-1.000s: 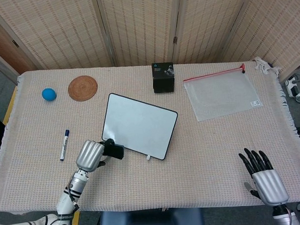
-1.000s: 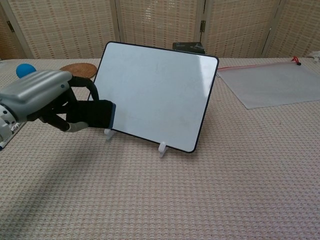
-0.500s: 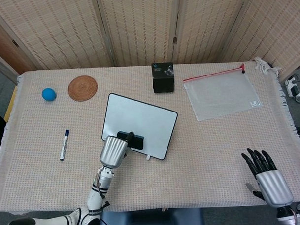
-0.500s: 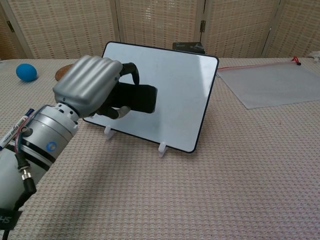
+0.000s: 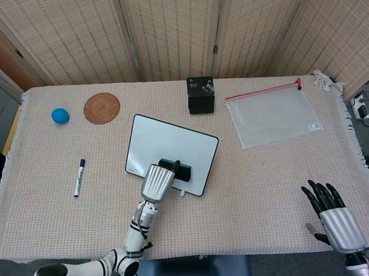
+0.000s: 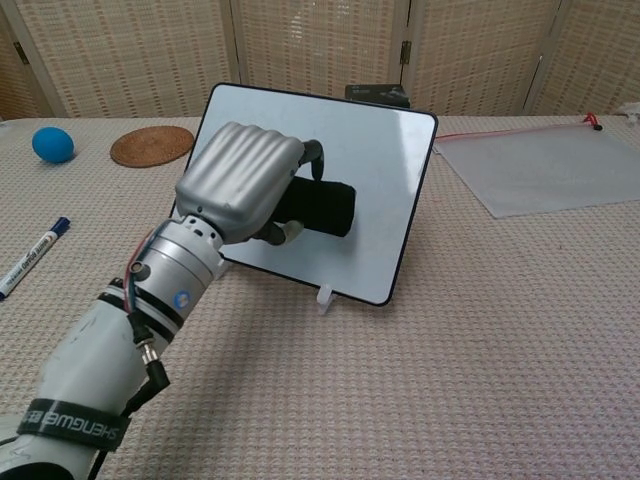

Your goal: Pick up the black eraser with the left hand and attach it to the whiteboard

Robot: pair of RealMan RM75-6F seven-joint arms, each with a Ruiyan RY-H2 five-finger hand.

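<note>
The silver left hand point(image 6: 243, 185) grips the small black block eraser point(image 6: 322, 208) by its long sides, in front of the tilted white whiteboard point(image 6: 375, 170); contact is unclear. It looks light and stiff. The right hand point(image 5: 333, 220) hovers spread. The black box's point(image 5: 201, 95) print is unreadable.

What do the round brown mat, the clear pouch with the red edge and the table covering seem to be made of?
The round brown mat looks like woven cork or straw: matt, with faint concentric rings. The clear pouch with the red edge seems thin flexible plastic: translucent, slightly glossy, the cloth showing through it. The table covering appears to be beige woven fabric with a waffle-like texture and fringed edges.
</note>
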